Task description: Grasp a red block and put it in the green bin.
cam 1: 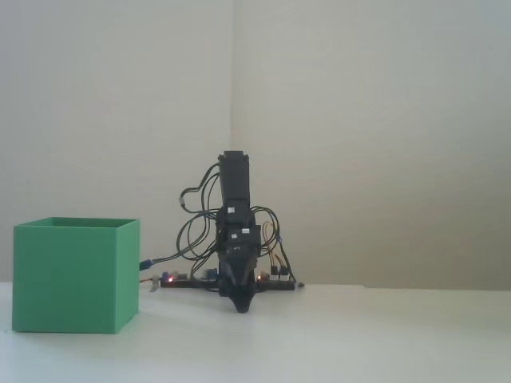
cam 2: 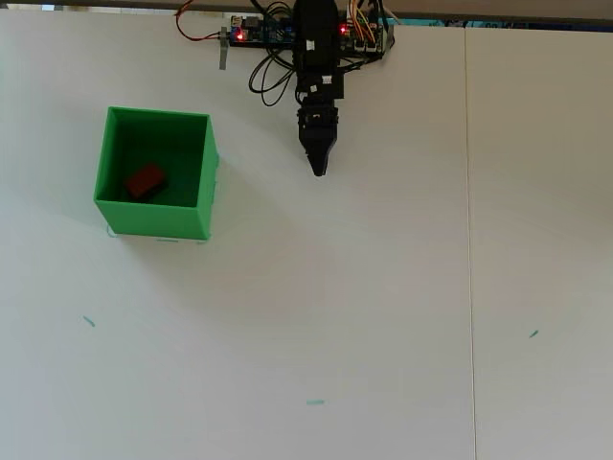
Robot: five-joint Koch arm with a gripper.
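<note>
Overhead view, left to right. Green bin standing upright on white table, open top, at left of frame. Red block lying on bin floor, toward the left wall, turned slightly askew to the walls. Well to the right of bin: arm folded, pointing down-frame from its base at top edge; gripper low over bare table, tips drawn together to a single point, nothing between them. Controller board with lit red LEDs and looped wires beside the base.

Fixed view: bin at left, block hidden behind its walls; gripper at centre, tip just above or on table, cannot tell which.
</note>
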